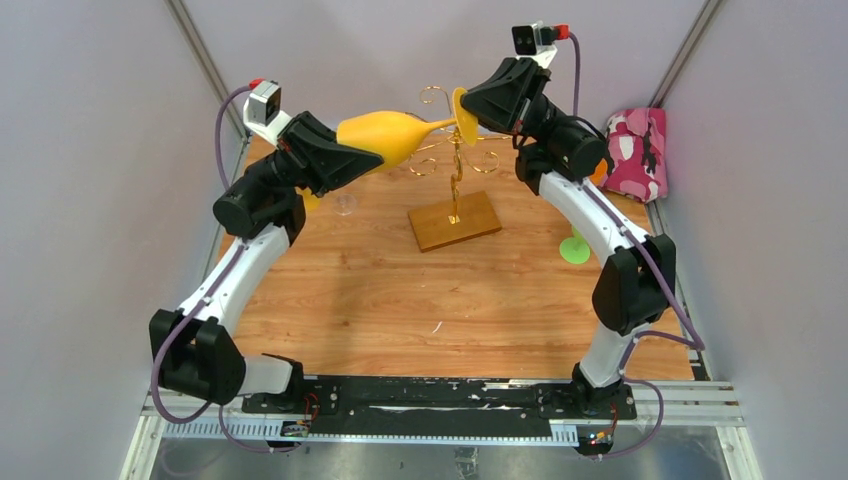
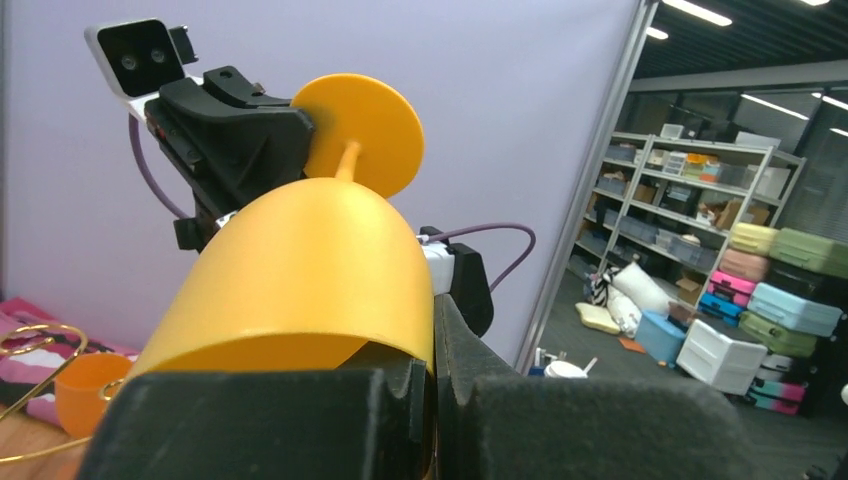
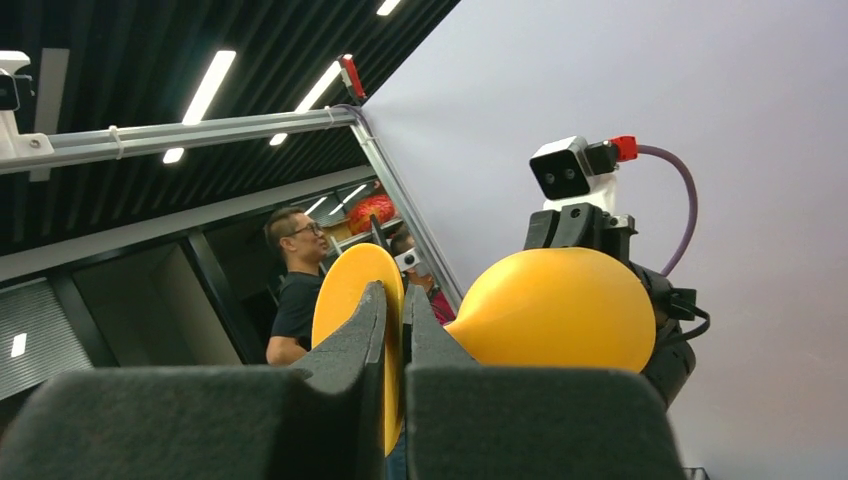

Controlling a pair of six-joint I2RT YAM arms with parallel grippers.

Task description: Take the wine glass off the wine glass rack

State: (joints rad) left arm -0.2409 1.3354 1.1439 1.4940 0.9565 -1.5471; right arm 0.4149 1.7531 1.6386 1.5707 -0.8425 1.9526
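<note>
The left gripper (image 1: 352, 150) is clamping the wine glass (image 1: 392, 136) at its bowl rim, and the right gripper (image 1: 472, 112) is pinching the foot. The glass is hanging sideways between the 2, over the rack (image 1: 455, 190); only 1 should be pulling.

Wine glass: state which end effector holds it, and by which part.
Both hold the yellow wine glass: left end effector clamps the bowl's rim, right end effector clamps the foot disc.
</note>
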